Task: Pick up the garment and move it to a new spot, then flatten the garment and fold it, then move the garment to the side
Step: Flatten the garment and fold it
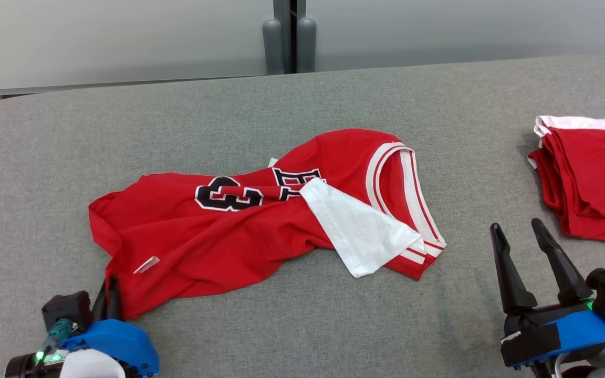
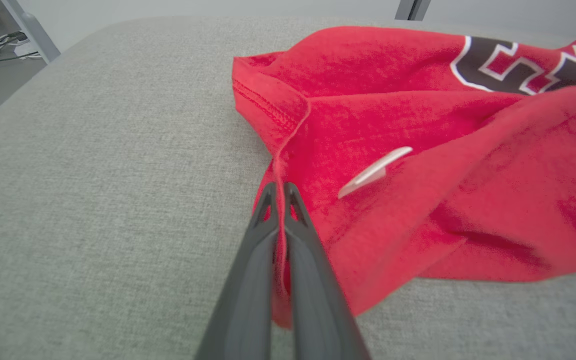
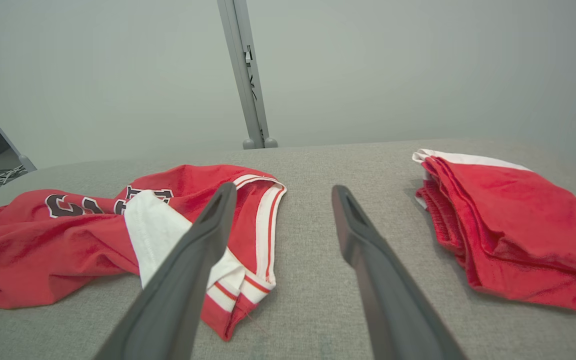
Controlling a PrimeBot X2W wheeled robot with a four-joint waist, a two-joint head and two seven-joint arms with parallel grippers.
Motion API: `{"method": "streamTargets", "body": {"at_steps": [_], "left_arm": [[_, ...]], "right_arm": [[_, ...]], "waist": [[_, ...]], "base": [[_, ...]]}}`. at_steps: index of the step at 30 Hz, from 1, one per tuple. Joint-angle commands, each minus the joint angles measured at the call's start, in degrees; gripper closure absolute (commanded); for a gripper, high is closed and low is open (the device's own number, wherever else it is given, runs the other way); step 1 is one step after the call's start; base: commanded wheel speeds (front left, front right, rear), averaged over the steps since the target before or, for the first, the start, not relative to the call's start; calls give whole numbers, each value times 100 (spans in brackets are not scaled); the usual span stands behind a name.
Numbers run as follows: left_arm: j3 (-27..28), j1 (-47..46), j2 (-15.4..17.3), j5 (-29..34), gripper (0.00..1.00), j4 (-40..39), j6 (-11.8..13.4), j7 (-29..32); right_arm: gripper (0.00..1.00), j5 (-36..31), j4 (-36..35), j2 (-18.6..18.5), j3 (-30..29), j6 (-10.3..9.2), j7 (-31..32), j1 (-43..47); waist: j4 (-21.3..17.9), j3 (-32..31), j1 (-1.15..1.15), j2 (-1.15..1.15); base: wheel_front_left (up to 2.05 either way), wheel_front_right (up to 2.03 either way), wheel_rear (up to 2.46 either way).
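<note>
Head view: shows red jersey crumpled mid-table, folded pile at right. Left wrist: shows left gripper clamped on jersey's edge. Right wrist: shows right gripper spread apart, empty, between jersey and pile.

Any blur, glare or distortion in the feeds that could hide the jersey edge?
Head view: even light, no glare, jersey sharp, soft shadows. Left wrist view: cloth slightly smeared; the left hand, shut on it, looms large. Right wrist view: wide-angle stretch on the open right hand; folded pile clear.

Head looks down; wrists skim low, all sharing the garment.
</note>
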Motion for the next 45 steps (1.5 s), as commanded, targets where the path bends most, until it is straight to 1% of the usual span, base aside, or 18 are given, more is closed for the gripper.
{"method": "streamTargets", "body": {"at_steps": [1,3,7,8,9,11,13,16,18,20,22,23,26,28,31,36,45], "left_arm": [[106,-41,-20,-88,100,41,30,-95],[224,29,-50,-220,100,94,25,-172],[454,112,-160,-569,100,252,-111,-352],[494,133,-193,-642,82,300,-160,-412],[577,167,-237,-760,0,407,-247,-532],[615,160,-271,-813,0,495,-314,-698],[632,130,-289,-754,0,555,-312,-899],[687,97,-279,-582,0,516,-174,-1128],[719,93,-289,-434,0,341,-77,-1217],[705,104,-223,-213,0,108,2,-1263],[637,115,-180,-4,0,-150,11,-1280],[637,115,-180,-4,0,-150,11,-1280],[436,118,-126,292,0,-558,30,-1289],[305,171,-61,415,0,-787,11,-1199],[147,299,-8,524,0,-1112,53,-979],[71,483,97,552,0,-1491,134,-691],[63,653,168,491,0,-1732,211,-519]], "right_arm": [[0,40,6,-4,-27,0,-38,-60],[0,49,15,5,-41,0,-34,-55],[0,77,43,24,-58,0,-29,-51],[0,90,54,28,-62,0,-32,-53],[0,94,73,37,-71,0,-41,-56],[0,92,83,42,-75,0,-48,-57],[0,86,81,44,-80,0,-50,-61],[0,67,46,42,-88,0,-52,-72],[0,41,23,22,-103,0,-50,-68],[0,19,-5,-1,-116,0,-38,-54],[0,-14,-27,-18,-126,0,-16,-34],[0,-14,-27,-18,-126,0,-16,-34],[0,-23,-45,-30,-112,0,12,8],[0,-42,-38,-33,-83,0,40,39],[0,-48,-34,-30,-66,0,58,83],[0,-30,-54,-1,-93,0,65,159],[0,-32,-82,19,-82,0,90,205]], "waist": [[16,15,0,0],[32,24,0,0],[65,41,0,0],[72,42,0,0],[85,40,0,0],[95,34,0,0],[109,27,0,0],[133,-3,0,0],[153,-35,0,0],[161,-85,0,0],[161,-142,0,0],[161,-142,0,0],[138,-231,0,0],[110,-295,0,0],[62,-378,0,0],[42,-439,0,0],[69,-492,0,0]], "base": [[0,0,0],[0,0,0],[0,0,0],[0,0,0],[0,0,0],[0,0,0],[0,0,0],[0,0,0],[0,0,0],[0,0,0],[0,0,0],[0,0,0],[0,0,0],[0,0,0],[0,0,0],[0,0,0],[0,0,0]]}}
